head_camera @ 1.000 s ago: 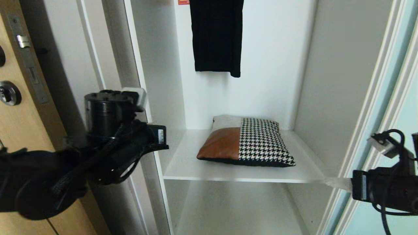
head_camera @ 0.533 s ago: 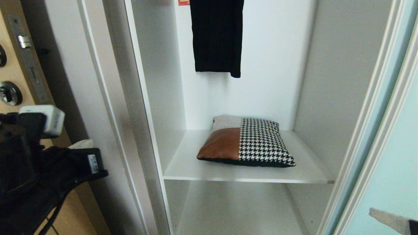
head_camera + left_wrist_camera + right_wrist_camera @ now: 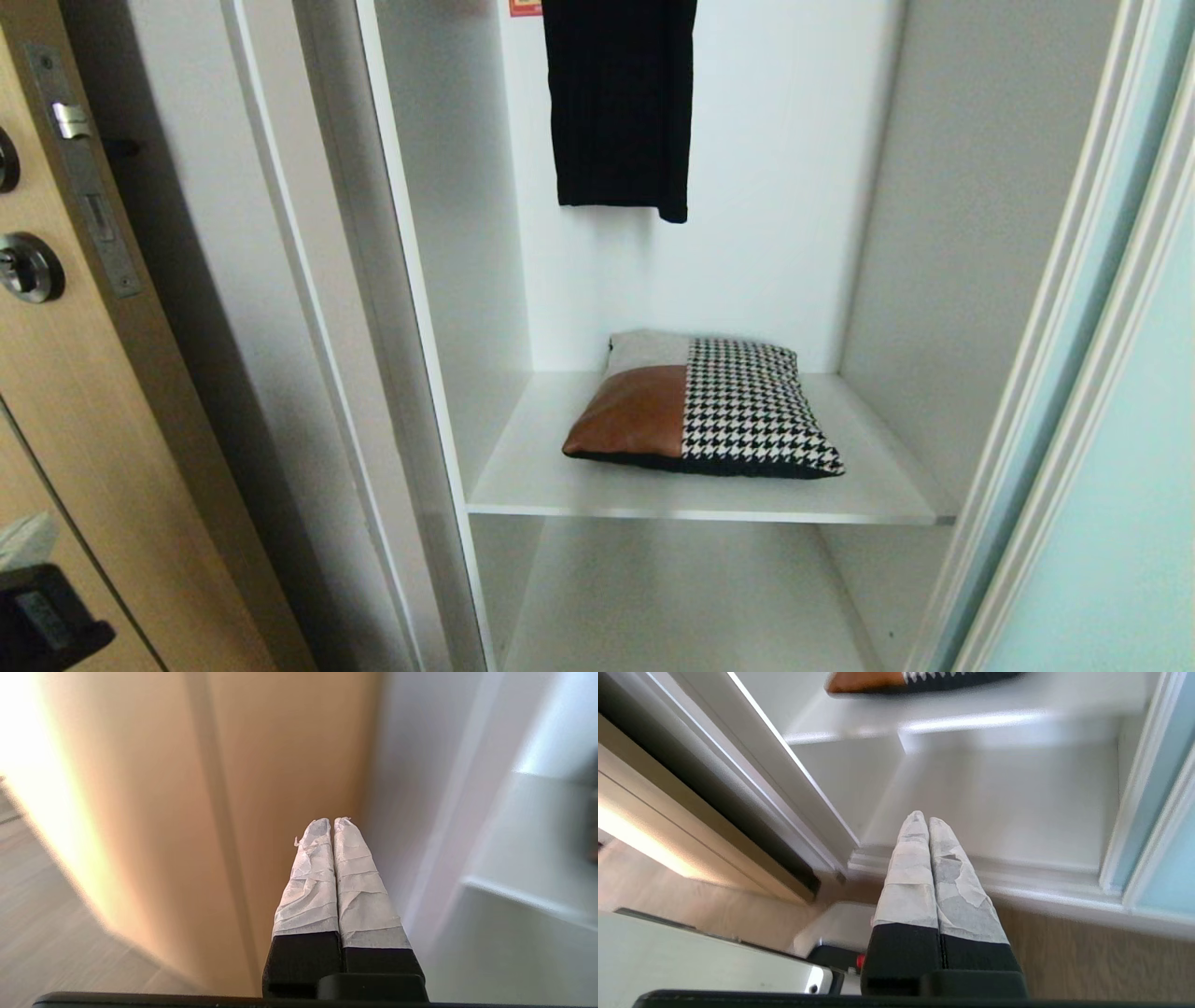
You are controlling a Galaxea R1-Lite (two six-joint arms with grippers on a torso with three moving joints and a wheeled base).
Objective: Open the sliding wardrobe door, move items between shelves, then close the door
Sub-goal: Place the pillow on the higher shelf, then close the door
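Note:
The sliding wardrobe door (image 3: 1125, 448), pale aqua glass in a silver-white frame, stands pushed to the right, leaving the compartment open. The item (image 3: 700, 406), a cushion with rust-brown, houndstooth and black parts, lies on the white middle shelf (image 3: 532, 481); its front edge (image 3: 920, 679) shows in the right wrist view. Below is another white shelf (image 3: 672, 597). My left gripper (image 3: 333, 821) is shut and empty, low beside the tan door; only a corner of that arm (image 3: 42, 616) shows in the head view. My right gripper (image 3: 924, 820) is shut and empty, low in front of the bottom shelf (image 3: 994, 798).
A long black garment (image 3: 621, 103) hangs at the back above the cushion. A tan wooden door (image 3: 103, 448) with a lock plate (image 3: 84, 177) stands left of the wardrobe's white frame (image 3: 373, 308). The robot's base (image 3: 714, 966) and wooden floor (image 3: 1087, 952) lie under the right gripper.
Both arms have moved up and back from the wardrobe opening. The left one shifted to the lower left corner; the right one left the head view. The cushion has not moved.

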